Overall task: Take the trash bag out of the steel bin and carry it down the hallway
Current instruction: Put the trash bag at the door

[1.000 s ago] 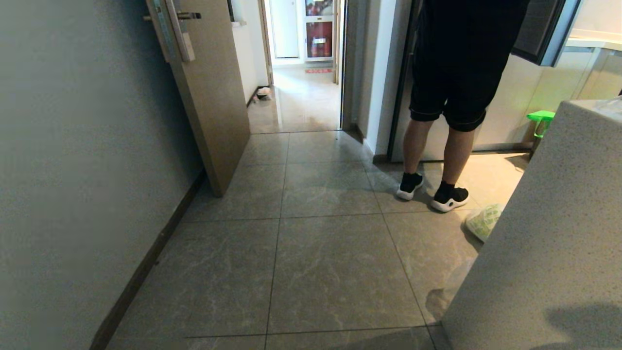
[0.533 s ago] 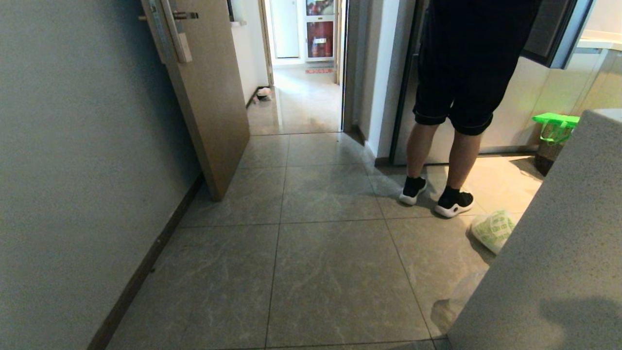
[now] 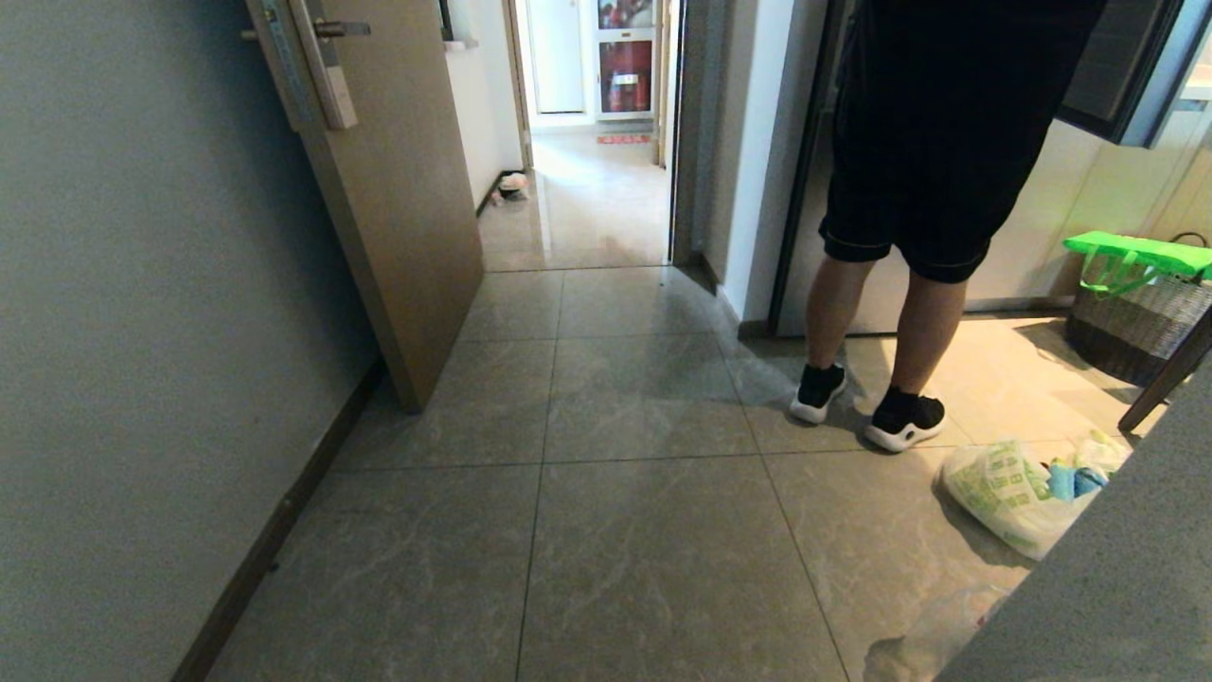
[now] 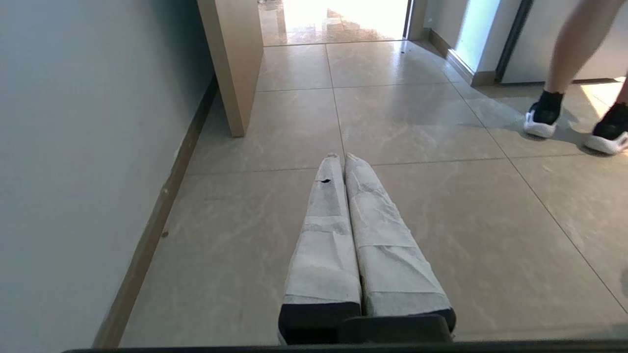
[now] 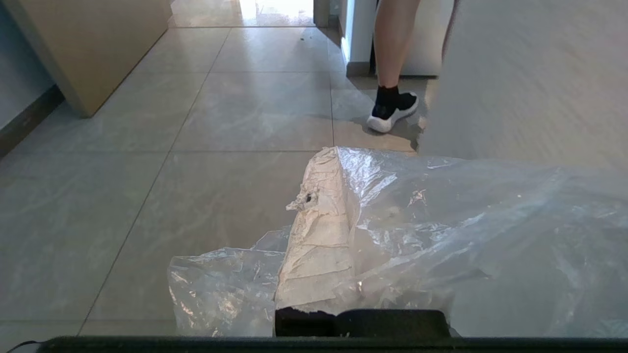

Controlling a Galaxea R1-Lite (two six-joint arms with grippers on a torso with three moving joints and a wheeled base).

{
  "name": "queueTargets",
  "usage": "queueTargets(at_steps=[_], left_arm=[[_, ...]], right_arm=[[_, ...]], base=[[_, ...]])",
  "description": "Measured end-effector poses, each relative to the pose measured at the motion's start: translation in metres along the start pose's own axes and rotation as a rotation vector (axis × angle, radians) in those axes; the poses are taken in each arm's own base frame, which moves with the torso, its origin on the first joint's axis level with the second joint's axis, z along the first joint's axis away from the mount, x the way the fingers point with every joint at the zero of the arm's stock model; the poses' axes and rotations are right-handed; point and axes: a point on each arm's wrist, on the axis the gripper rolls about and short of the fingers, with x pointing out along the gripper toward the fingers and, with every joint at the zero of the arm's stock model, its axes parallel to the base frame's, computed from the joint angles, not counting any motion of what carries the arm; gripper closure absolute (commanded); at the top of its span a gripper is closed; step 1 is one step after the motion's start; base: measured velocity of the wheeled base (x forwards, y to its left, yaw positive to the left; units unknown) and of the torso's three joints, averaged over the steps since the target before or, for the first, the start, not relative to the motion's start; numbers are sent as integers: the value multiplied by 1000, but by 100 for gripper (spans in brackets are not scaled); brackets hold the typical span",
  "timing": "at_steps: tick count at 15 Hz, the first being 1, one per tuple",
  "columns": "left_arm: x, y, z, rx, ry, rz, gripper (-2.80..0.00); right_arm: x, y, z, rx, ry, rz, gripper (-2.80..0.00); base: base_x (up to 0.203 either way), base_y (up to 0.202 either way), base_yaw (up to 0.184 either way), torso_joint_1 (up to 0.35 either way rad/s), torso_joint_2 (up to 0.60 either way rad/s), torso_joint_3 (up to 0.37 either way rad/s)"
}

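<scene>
The trash bag (image 5: 441, 230), thin clear crinkled plastic, hangs from my right gripper (image 5: 338, 157), which is shut on it. The film drapes over one finger, and the other finger (image 5: 319, 230) shows its tape. A glossy patch of the bag (image 3: 923, 639) also shows low in the head view. My left gripper (image 4: 343, 158) is shut and holds nothing, hanging well above the floor tiles. The hallway (image 3: 587, 208) of glossy grey-beige tiles runs ahead through the doorway. The steel bin is out of view.
A person (image 3: 923, 313) in black shorts stands ahead on the right. A tan door (image 3: 398, 189) stands open at the left, along a grey wall (image 3: 114, 332). A white bag with green print (image 3: 1004, 497) lies on the floor. A green-topped basket (image 3: 1136, 313) and a speckled grey surface (image 3: 1117, 587) are on the right.
The whole head view has shifted, so the camera has moved: door and wall slid left, and the white printed bag and the basket came further into view on the right.
</scene>
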Motion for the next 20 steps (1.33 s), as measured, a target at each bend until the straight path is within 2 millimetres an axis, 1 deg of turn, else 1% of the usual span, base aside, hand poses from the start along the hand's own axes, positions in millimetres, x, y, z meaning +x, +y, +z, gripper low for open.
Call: queueTargets(at_steps=[20], left_arm=[[0,0,0,-4,0,1,0]], right_arm=[[0,0,0,0,0,1,0]], base=[[192,0,0,2,3,1]])
